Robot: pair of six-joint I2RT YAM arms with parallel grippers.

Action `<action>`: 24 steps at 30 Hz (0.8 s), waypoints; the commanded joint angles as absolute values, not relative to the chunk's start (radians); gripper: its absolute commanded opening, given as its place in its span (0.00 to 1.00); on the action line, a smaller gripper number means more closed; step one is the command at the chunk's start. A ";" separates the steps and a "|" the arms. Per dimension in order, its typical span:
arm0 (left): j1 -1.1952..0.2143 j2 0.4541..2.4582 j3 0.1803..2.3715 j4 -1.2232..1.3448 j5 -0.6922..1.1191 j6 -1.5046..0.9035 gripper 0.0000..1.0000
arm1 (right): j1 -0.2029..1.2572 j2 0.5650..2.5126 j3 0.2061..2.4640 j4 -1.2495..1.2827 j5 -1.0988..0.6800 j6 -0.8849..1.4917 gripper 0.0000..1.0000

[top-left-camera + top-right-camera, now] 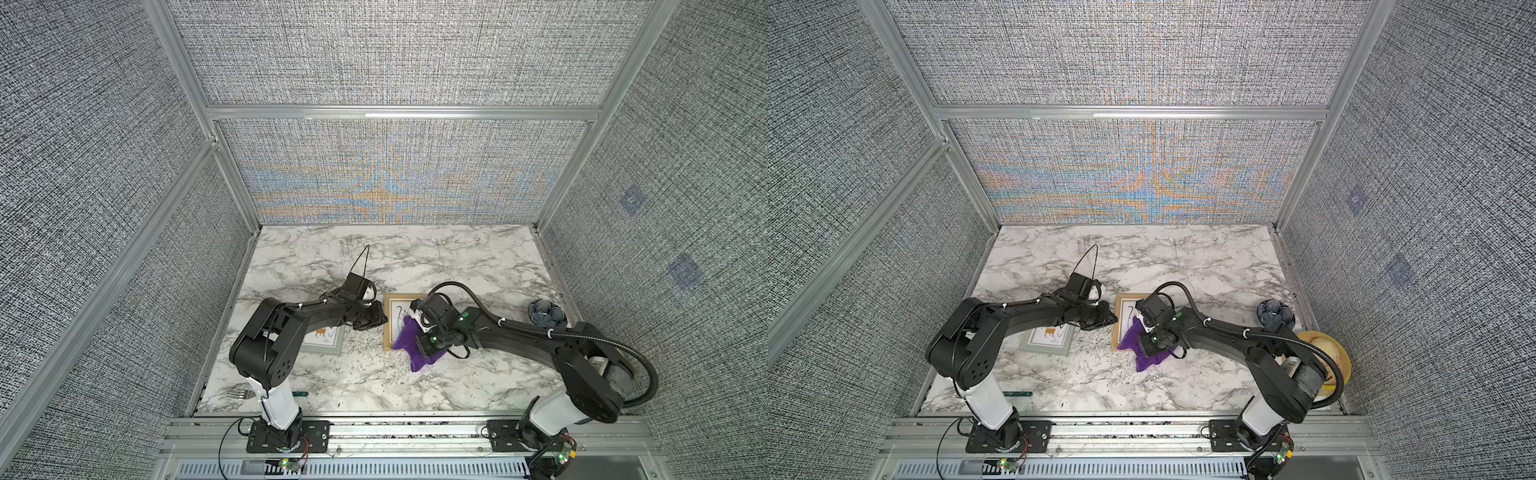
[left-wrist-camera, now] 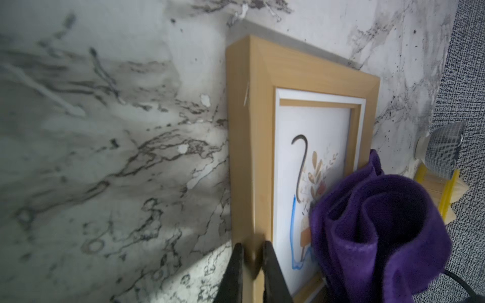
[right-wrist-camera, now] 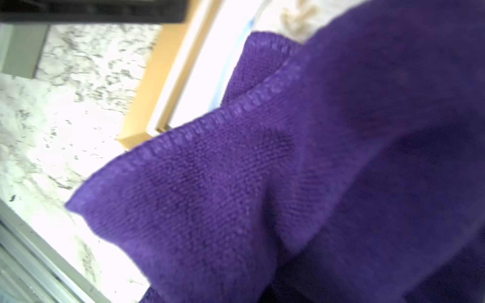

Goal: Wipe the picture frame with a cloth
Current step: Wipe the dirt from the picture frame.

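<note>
While its two black fingers (image 2: 237,272) pinch a side rail of the wooden picture frame (image 2: 252,105), the left gripper (image 2: 253,265) stands narrow, clamped on that rail. In both top views it meets the frame's left edge (image 1: 386,320) (image 1: 1115,320). The left arm rises from its base, bends at a raised elbow, and runs its forearm low toward the centre, above a grey frame (image 1: 328,343). The right gripper (image 1: 415,332) is closed on the purple cloth (image 1: 409,340), its fingertips buried in the fabric. The cloth (image 3: 236,183) hangs bunched over the frame's near right part and spills onto the marble table (image 1: 415,257). The right forearm reaches inward, wrist pitched down.
</note>
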State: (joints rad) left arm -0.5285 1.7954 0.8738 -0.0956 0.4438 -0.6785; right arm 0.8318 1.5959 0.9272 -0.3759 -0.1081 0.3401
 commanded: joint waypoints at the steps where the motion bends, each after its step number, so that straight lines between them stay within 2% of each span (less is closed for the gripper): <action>1: -0.533 1.853 0.833 -0.459 0.209 -0.672 0.06 | 0.868 1.650 0.972 -0.311 -0.101 0.358 0.00; 6: -0.532 1.858 0.827 -0.447 0.219 -0.680 0.06 | 0.905 1.711 1.047 -0.278 -0.108 0.380 0.00; 11: -0.532 1.858 0.823 -0.434 0.229 -0.684 0.06 | 0.904 1.709 1.012 -0.285 -0.080 0.390 0.00; 18: -0.532 1.848 0.824 -0.441 0.212 -0.648 0.06 | 0.825 1.566 0.828 -0.373 0.004 0.359 0.00; 24: -0.532 1.848 0.837 -0.446 0.206 -0.633 0.06 | 0.751 1.470 0.786 -0.418 0.054 0.331 0.00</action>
